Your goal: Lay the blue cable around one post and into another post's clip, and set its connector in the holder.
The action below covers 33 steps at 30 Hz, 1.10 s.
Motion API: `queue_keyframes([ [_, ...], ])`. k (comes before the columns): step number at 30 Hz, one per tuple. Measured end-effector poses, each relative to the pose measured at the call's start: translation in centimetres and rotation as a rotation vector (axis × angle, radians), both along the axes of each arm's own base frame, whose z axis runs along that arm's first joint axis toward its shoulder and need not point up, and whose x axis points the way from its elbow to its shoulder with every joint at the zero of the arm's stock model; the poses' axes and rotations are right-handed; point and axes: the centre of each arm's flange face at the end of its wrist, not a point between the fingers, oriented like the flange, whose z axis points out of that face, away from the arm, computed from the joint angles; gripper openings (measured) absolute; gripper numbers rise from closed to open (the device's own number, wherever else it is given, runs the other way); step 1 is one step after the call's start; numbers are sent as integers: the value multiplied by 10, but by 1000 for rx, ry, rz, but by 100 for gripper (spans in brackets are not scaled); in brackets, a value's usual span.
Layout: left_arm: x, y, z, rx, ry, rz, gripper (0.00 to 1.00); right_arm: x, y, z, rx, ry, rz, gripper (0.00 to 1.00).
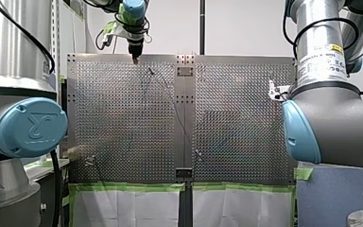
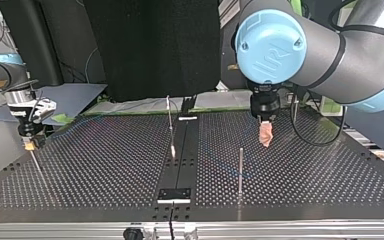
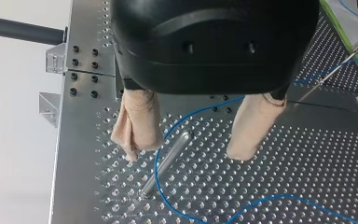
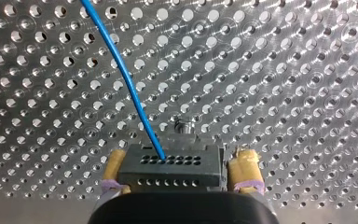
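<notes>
Right gripper point(image 4: 179, 163) first: its yellow pads point(image 4: 244, 169) clamp the black connector point(image 4: 170, 169) from both sides. The blue cable point(image 4: 127, 81) leaves the connector's upper face and runs away over the perforated table point(image 4: 284, 70). Just ahead of the connector sits a small round metal piece point(image 4: 182, 126) that I can't identify. In the top view this gripper point(image 2: 28, 144) hangs low at the left of the table.

My left gripper point(image 3: 184, 156) is spread wide and holds nothing. A slim metal post stands beyond its beige-wrapped fingers point(image 3: 137, 121). The cable point(image 3: 205, 106) bends close past that post, but I cannot tell whether it touches.

In the top view the left gripper point(image 2: 266, 136) hovers right of the dark centre rail point(image 2: 182, 150). An upright post point(image 2: 240, 170) stands nearer the camera, apart from the gripper, and a thin tilted post point(image 2: 170, 125) rises by the rail.
</notes>
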Motion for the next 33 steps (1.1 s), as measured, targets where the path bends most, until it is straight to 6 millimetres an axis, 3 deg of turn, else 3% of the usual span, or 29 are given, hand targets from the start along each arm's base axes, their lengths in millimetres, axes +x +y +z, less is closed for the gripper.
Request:
queue_keyframes([
  [10, -4, -4, -17, -22, -9, -43, 100, 0, 0, 0, 0, 0, 0, 87],
  [23, -9, -26, -66, -136, 7, -154, 100, 0, 0, 0, 0, 0, 0, 87],
  [33, 2, -43, -133, -128, 90, -237, 100, 0, 0, 0, 0, 0, 0, 87],
])
